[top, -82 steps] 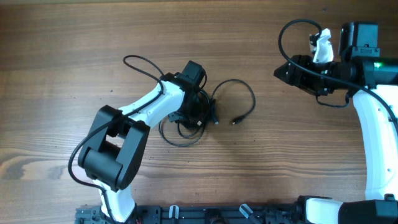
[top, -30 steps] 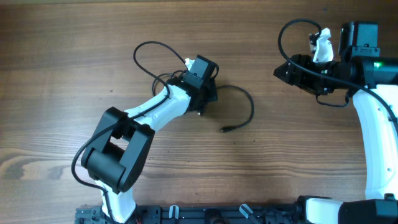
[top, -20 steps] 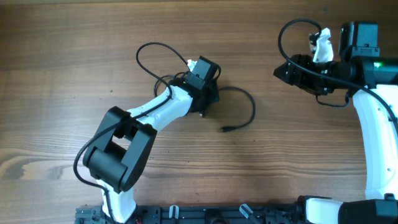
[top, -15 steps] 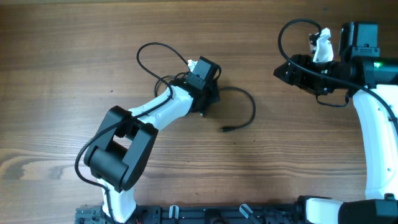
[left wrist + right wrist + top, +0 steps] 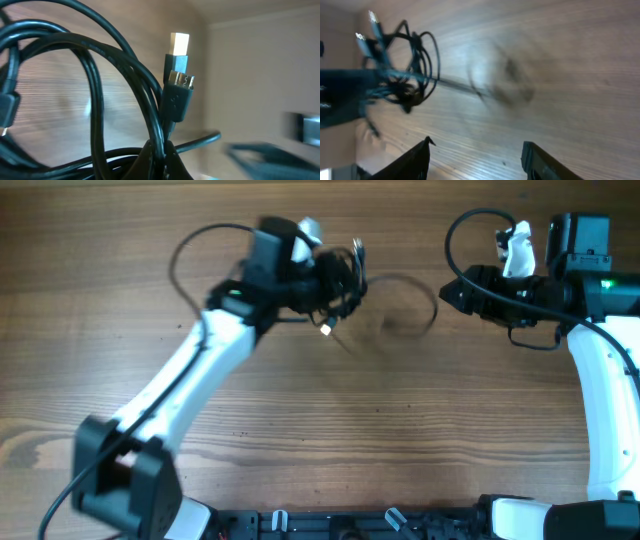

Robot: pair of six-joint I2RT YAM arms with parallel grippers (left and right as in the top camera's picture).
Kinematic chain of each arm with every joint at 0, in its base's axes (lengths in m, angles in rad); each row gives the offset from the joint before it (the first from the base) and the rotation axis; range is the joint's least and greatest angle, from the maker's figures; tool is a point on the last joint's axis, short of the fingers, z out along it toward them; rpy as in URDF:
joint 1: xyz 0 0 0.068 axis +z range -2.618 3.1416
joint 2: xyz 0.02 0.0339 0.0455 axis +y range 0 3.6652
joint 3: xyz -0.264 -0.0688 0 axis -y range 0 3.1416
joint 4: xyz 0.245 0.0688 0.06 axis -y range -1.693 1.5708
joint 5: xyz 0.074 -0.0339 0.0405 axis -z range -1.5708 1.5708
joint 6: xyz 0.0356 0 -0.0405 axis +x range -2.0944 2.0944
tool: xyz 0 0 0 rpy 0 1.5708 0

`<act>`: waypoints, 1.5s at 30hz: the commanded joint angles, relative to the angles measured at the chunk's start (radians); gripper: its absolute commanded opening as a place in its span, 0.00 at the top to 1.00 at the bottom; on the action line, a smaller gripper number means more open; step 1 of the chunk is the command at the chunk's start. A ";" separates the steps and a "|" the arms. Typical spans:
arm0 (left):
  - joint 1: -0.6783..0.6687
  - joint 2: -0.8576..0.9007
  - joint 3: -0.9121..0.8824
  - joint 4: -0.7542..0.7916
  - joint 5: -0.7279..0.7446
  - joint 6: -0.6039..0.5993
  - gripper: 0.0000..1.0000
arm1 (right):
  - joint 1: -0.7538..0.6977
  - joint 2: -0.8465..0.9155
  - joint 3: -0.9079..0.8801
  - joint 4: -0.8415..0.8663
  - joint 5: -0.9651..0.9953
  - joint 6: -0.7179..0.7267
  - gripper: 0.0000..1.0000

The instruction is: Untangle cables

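Note:
The cables [image 5: 345, 278] are thin black cords bunched in a tangle, lifted off the wooden table at the far middle. My left gripper [image 5: 330, 283] is shut on the bundle. A blurred loose loop [image 5: 425, 300] trails right of it, and a metal-tipped plug [image 5: 326, 330] hangs below. In the left wrist view the fingertips [image 5: 150, 161] pinch one cord, and a plug end [image 5: 177, 80] stands upright just above. My right gripper [image 5: 476, 149] is open and holds nothing, to the right of the bundle [image 5: 405, 70].
The right arm's own thick black wire [image 5: 462, 230] loops above its wrist at the far right. A dark rack [image 5: 330, 525] runs along the table's front edge. The left arm [image 5: 180, 380] stretches diagonally across the left half.
My left gripper has shut on the cables and lifted them off the table, swinging toward the far side. The loose loop trails after it, blurred. The right arm has not moved.

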 commanded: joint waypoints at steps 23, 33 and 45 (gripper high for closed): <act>0.060 -0.038 0.012 0.209 0.340 -0.904 0.96 | 0.304 0.053 0.016 0.244 -0.169 -0.031 0.46; 0.031 -0.038 0.012 0.246 0.340 -0.911 0.96 | 0.366 0.121 0.016 0.362 -0.002 0.231 0.75; 0.138 -0.037 0.012 -0.074 0.037 -0.202 0.96 | 0.320 0.083 0.016 0.068 -0.024 0.046 0.96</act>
